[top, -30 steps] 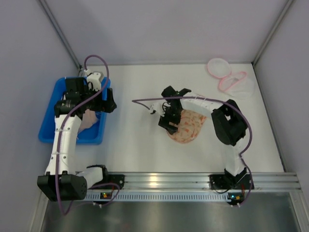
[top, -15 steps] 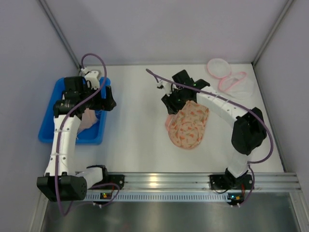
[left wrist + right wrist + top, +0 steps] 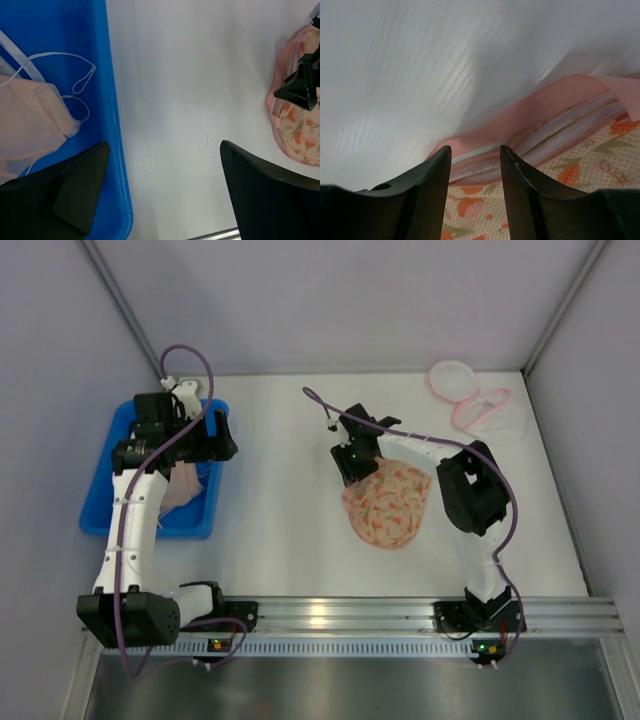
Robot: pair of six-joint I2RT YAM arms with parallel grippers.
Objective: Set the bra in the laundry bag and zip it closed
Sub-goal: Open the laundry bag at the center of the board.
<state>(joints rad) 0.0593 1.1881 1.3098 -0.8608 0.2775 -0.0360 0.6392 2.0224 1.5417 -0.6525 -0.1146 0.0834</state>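
White tabletop (image 3: 280, 540), grey walls (image 3: 350, 300); overhead, a floral laundry bag (image 3: 390, 505) is lying mid-table. Left wrist: left gripper (image 3: 164, 145) is hovering wide-spread by the blue bin (image 3: 115, 150) holding the peach bra (image 3: 30, 120), which is likely light and limp, best pinched at an edge. Right wrist: right gripper (image 3: 475, 150) is straddling the bag's pink rim (image 3: 555, 107); whether it is pinching, I cannot tell.

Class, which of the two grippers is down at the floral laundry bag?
The right gripper: its fingers sit at the floral laundry bag's pink zip edge, mid-table. The left gripper hangs wide open over the blue bin's rim, away from the bag.
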